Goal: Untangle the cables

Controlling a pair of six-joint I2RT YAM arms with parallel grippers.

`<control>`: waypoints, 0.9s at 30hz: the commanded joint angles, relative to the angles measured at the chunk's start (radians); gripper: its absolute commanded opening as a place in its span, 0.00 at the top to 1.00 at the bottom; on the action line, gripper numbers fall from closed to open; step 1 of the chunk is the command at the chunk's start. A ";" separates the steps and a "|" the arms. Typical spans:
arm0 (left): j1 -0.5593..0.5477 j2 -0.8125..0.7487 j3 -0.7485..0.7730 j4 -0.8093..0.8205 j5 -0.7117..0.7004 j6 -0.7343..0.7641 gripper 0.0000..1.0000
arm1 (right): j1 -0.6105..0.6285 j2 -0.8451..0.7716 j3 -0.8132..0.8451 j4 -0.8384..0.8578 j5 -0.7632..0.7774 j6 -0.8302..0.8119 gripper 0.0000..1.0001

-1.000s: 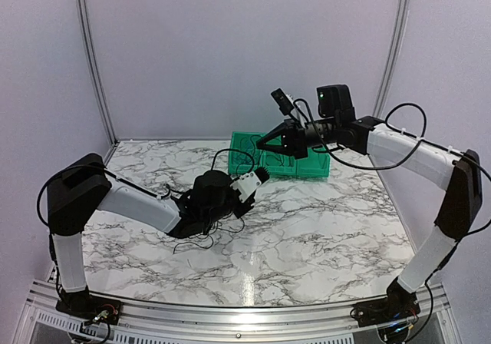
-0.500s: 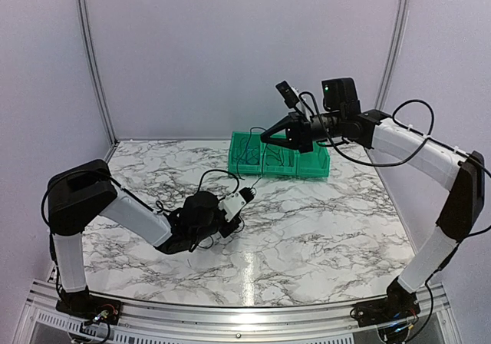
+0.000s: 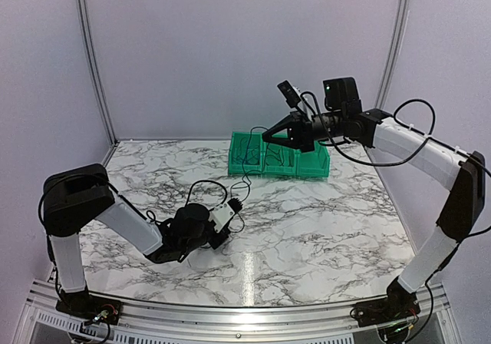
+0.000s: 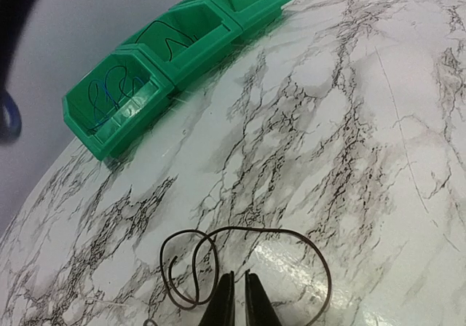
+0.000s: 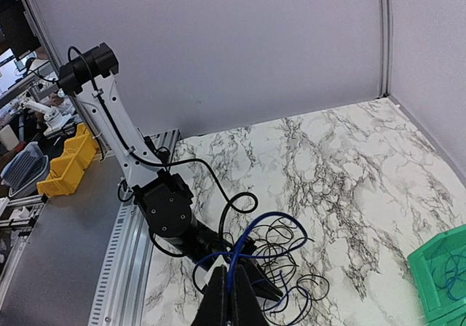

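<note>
The right gripper [image 5: 231, 275], high over the desk's [image 3: 307, 229] far edge, clamps the cables [image 5: 269, 215]; the left gripper [image 4: 235, 276], low mid-desk, hovers over one trailing loop [image 4: 255, 228].

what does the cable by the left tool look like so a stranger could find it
On the marble table, look away from the row of green bins toward the left tool. At its tips a thin dark cable curls in a small loop and a wide one. Unlike the bins' wires, it sits out on marble.
</note>
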 commanded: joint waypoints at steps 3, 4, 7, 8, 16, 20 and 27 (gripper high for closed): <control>-0.019 -0.105 -0.063 0.047 0.010 -0.037 0.86 | -0.023 -0.042 0.030 0.000 0.018 -0.018 1.00; -0.024 -0.122 -0.078 0.047 0.015 -0.042 0.84 | -0.026 -0.043 0.030 -0.001 0.025 -0.022 1.00; -0.035 -0.184 -0.129 0.045 0.028 -0.071 0.77 | -0.042 -0.047 0.025 0.002 0.057 -0.028 1.00; -0.037 -0.207 -0.147 0.045 0.034 -0.082 0.76 | -0.051 -0.049 0.023 0.005 0.064 -0.028 1.00; -0.042 -0.429 -0.305 0.037 0.027 -0.207 0.73 | -0.134 -0.064 -0.019 0.057 0.149 -0.024 1.00; -0.044 -0.523 -0.337 0.016 0.020 -0.237 0.72 | -0.152 -0.062 -0.033 0.063 0.202 -0.046 1.00; -0.044 -0.575 -0.184 -0.155 0.041 -0.273 0.51 | -0.154 -0.048 -0.051 0.078 0.240 -0.060 1.00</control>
